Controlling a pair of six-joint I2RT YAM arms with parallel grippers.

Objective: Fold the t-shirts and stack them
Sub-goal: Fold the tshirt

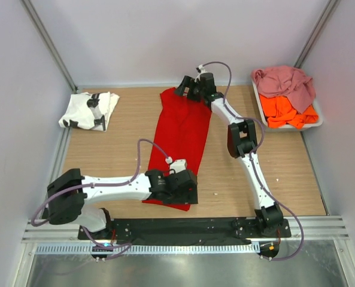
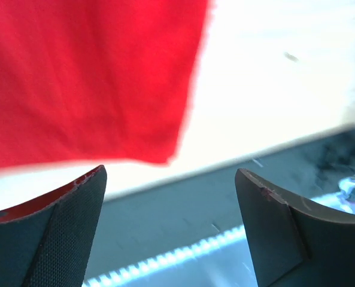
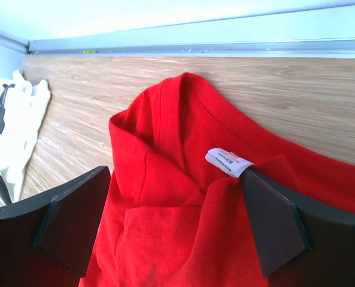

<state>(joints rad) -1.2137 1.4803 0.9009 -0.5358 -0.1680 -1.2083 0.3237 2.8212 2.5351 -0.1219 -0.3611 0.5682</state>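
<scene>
The red t-shirt [image 1: 180, 140] lies flat on the table [image 1: 267, 179] as a long, narrow strip, collar at the far end and hem at the near end.

The left gripper [image 1: 186, 186] is positioned over the near hem of the red t-shirt. Its jaws stand wide apart and hold nothing. In the left wrist view, the hem corner lies just beyond the fingertips.

The right gripper [image 1: 186, 88] is positioned over the collar end of the red t-shirt. Its jaws are likewise spread wide, one finger on each side of the neckline. The cloth lies loose between them and is not pinched. A white neck label [image 3: 227, 161] is visible inside the collar.

The white t-shirt [image 1: 90, 110], folded, lies well to the left of the red t-shirt's collar end. To the right of the red t-shirt, a tray [image 1: 316, 122] holds the pink t-shirt [image 1: 285, 81] and the orange t-shirt [image 1: 288, 110], both crumpled, with the pink one partly over the orange.
</scene>
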